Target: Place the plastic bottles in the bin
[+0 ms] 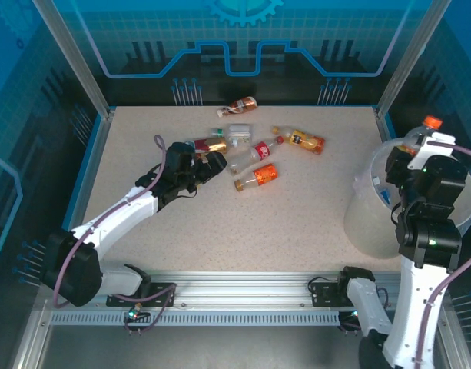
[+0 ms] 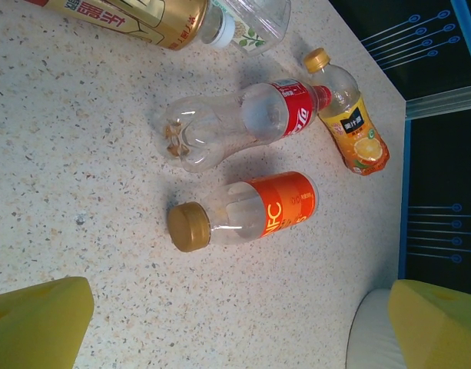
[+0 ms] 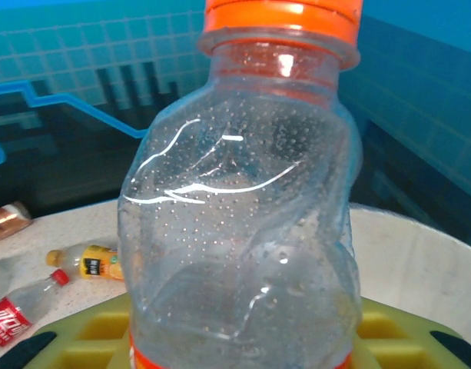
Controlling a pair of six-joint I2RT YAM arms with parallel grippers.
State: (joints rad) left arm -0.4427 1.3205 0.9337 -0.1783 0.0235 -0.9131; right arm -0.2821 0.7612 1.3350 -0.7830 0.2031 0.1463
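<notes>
Several plastic bottles lie on the speckled table: an orange-labelled one (image 1: pixel 257 177) (image 2: pixel 250 211), a red-labelled one (image 1: pixel 254 154) (image 2: pixel 235 127), a yellow juice one (image 1: pixel 300 140) (image 2: pixel 350 127), a gold-labelled one (image 1: pixel 208 144) (image 2: pixel 135 15), a clear one (image 1: pixel 237 134) and a brown one (image 1: pixel 241 104). My left gripper (image 1: pixel 212 163) (image 2: pixel 235 330) is open just short of the orange-labelled bottle, touching nothing. My right gripper (image 1: pixel 423 150) (image 3: pixel 243 346) is shut on a dented clear bottle with an orange cap (image 1: pixel 427 127) (image 3: pixel 243 231), held upright above the white bin (image 1: pixel 369 207) (image 3: pixel 419 254).
The blue enclosure walls (image 1: pixel 243 46) ring the table. An aluminium rail (image 1: pixel 243 288) runs along the near edge between the arm bases. Bare tabletop (image 1: pixel 281 223) lies between the bottle cluster and the bin. A white rounded edge (image 2: pixel 369 338) shows low in the left wrist view.
</notes>
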